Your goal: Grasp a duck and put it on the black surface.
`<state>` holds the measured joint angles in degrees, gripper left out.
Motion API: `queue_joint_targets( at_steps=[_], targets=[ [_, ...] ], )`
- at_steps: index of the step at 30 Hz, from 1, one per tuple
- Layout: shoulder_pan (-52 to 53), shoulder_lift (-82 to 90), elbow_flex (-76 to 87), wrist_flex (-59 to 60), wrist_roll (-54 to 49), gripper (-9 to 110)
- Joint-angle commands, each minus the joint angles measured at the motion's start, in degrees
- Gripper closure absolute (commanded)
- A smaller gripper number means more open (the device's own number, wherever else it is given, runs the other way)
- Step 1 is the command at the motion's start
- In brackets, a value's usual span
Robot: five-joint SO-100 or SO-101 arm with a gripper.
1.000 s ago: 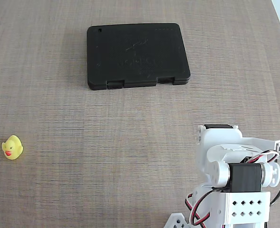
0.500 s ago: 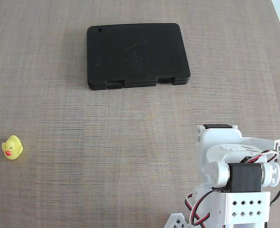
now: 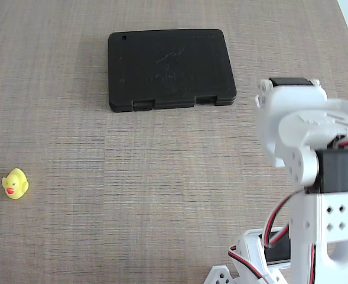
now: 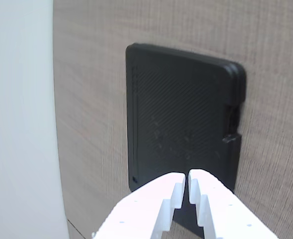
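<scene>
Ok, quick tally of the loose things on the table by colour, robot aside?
Yellow: 1, the rubber duck, alone at the left of the fixed view.
Black: 1, the flat case-like slab, nothing on it.
Total: 2.

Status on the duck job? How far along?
Nothing done yet. The duck sits on the table at the fixed view's left, far from the black surface, which is bare. The end effector is shut and empty, pointing at the slab. Left: reach, grasp, place.
</scene>
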<state>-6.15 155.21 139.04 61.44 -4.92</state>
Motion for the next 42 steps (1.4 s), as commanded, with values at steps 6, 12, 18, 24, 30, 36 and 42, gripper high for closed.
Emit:
queue_joint_targets(
  at_steps=[6,12,18,24,30,36,42],
  targets=[
    [-20.13,-39.90,-21.71,-1.23,-0.44,102],
    [-36.04,-53.79,-31.64,-1.05,-0.44,102],
    [-47.81,-66.71,-39.90,-1.05,-0.44,98],
    [-51.94,-75.59,-47.29,-1.05,-0.44,88],
    [-54.58,-79.28,-52.47,-1.05,-0.35,84],
    [-58.27,-82.09,-54.23,-1.05,-0.35,84],
    [-60.73,-83.58,-54.40,-1.05,-0.35,84]
  ],
)
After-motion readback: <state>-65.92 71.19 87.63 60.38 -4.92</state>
